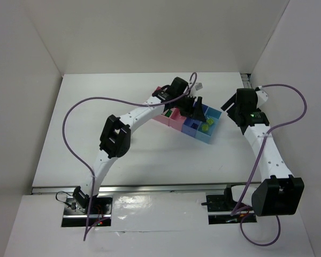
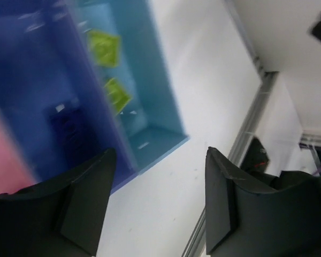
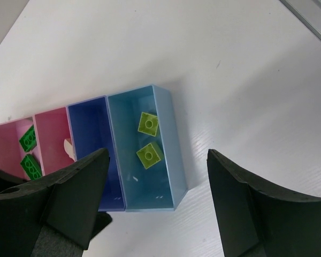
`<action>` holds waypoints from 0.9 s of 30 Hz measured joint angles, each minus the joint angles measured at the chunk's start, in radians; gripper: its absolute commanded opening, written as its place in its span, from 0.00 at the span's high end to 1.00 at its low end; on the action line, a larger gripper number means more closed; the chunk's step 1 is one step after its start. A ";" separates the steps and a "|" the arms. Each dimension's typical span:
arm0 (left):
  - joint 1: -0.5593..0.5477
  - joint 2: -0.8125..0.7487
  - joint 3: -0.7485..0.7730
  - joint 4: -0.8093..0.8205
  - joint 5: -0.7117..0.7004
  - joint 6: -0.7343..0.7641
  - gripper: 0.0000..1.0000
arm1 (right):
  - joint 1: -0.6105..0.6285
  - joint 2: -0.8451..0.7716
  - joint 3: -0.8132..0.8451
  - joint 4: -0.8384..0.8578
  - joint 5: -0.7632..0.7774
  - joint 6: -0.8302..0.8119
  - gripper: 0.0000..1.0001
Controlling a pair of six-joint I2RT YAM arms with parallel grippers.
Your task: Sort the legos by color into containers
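The containers stand as a joined row: wide pink bin (image 3: pixel 10 140), narrow pink bin (image 3: pixel 49 134), blue bin (image 3: pixel 91 134) and light blue bin (image 3: pixel 170 140). Two yellow-green legos (image 3: pixel 148 123) (image 3: pixel 149 155) lie in the light blue bin. Two dark green legos (image 3: pixel 27 138) sit in the wide pink bin, and a beige one (image 3: pixel 68 149) in the narrow pink bin. A dark blue lego (image 2: pixel 69 128) shows blurred in the blue bin (image 2: pixel 37 80). My left gripper (image 2: pixel 160 176) hangs open and empty just above the row's blue end (image 1: pixel 195 110). My right gripper (image 3: pixel 158 160) hovers open and empty to the right of the light blue bin.
The bins (image 1: pixel 214 115) sit at the back middle of the white table, angled. White walls enclose the table on three sides. A metal rail (image 2: pixel 246 134) runs along the right edge. Purple cables loop above both arms.
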 measured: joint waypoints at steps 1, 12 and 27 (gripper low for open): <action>0.009 -0.021 -0.031 -0.018 -0.023 0.017 0.32 | 0.000 0.000 0.000 0.000 -0.002 0.000 0.19; 0.204 -0.439 -0.416 -0.185 -0.461 0.112 0.39 | 0.000 0.000 -0.019 0.006 -0.020 0.000 0.19; 0.349 -0.553 -0.616 -0.479 -0.813 -0.159 0.17 | 0.055 0.080 -0.020 0.013 -0.067 -0.011 0.19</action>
